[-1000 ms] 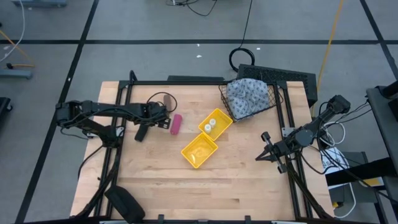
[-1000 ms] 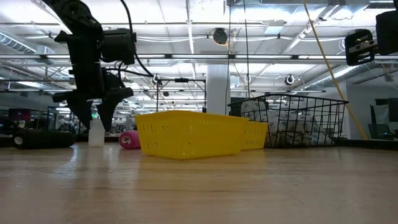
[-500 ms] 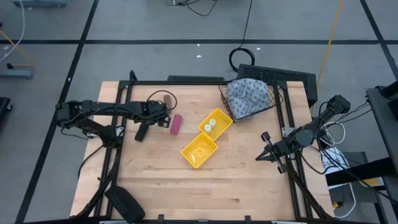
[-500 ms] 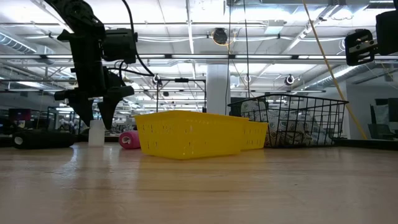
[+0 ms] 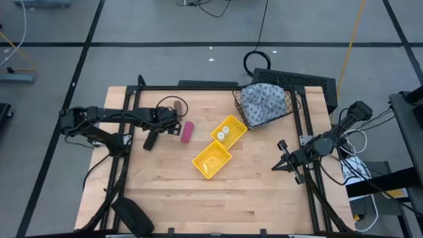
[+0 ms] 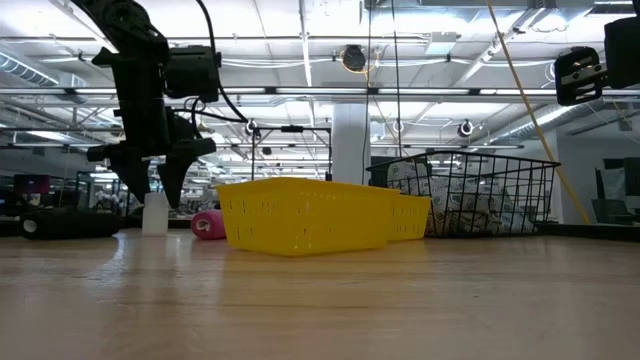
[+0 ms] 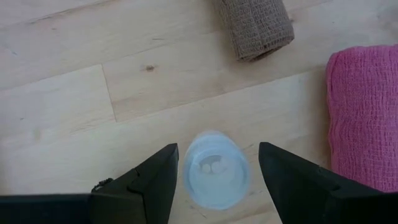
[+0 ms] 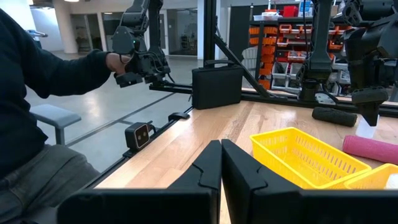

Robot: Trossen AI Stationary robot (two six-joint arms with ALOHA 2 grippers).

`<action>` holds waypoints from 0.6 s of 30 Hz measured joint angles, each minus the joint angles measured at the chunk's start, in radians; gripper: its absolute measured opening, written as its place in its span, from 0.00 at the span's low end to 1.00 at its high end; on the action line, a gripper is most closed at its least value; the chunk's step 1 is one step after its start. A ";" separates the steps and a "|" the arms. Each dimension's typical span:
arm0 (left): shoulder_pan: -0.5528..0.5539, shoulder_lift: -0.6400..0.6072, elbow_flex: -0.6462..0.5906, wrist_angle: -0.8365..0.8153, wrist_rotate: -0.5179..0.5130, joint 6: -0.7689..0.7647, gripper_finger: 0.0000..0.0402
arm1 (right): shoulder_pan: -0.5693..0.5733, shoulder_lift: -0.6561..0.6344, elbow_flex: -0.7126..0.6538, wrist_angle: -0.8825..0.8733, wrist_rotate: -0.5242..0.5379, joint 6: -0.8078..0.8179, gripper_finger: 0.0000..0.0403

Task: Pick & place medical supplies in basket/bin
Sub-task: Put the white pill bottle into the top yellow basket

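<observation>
Left wrist view: your left pincer is spread, fingers straddling a small white bottle that stands upright on the worktop, not pinched yet. Pink roll lies just beside it, brown roll a bit farther, toward the far-left corner.

Risk, my read: the bottle is light and narrow. If you close off-centre, one finger hits first and tips it or skids it into the pink roll. Closing too high on the cap could squirt it out.

Right pincer is parked near the right edge, fingers pressed together.

Count: three white bottles visible, this one plus two in the far compartment of the yellow bin. One pink roll, one brown roll, one cloth bundle already in the wire basket near the far-right corner.
</observation>
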 joint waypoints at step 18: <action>-0.006 0.000 0.000 0.062 0.000 0.010 0.39 | 0.000 0.000 0.000 0.000 0.000 0.000 0.00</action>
